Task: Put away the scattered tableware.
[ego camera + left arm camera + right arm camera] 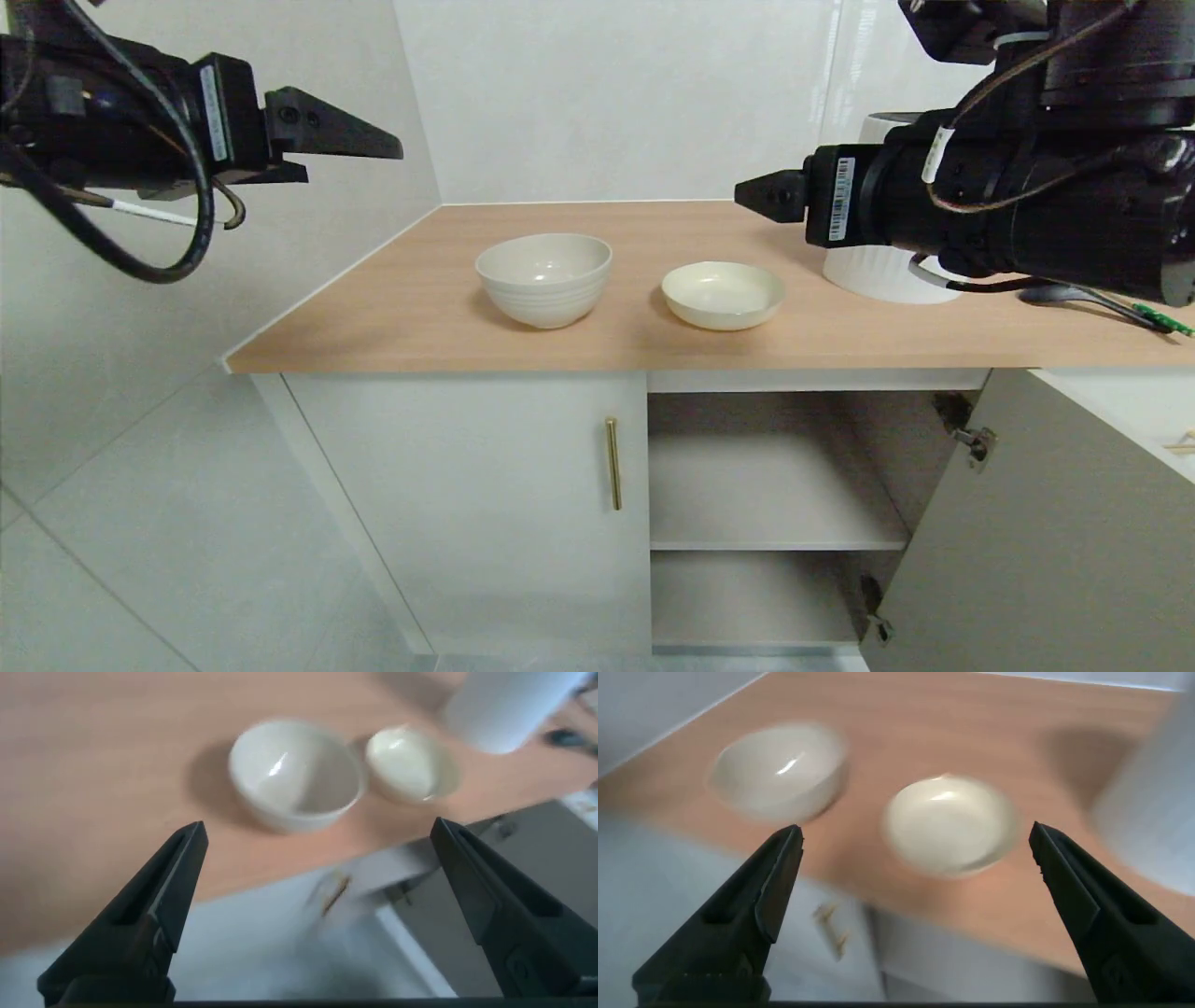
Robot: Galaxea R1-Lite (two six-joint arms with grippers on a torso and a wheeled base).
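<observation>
Wood countertop (420, 308) holds deep bowl (544, 278) and shallow bowl (723, 294) — likely stiff, slick, breakable, best pinched at the rim — left gripper (318, 831) and right gripper (915, 833) gape wide, empty.

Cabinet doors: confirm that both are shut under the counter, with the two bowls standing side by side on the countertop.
Not quite: only the left door is shut. The right door stands swung open, baring the shelves, as the head view shows. The deeper bowl and the shallower bowl do stand side by side on the countertop.
</observation>
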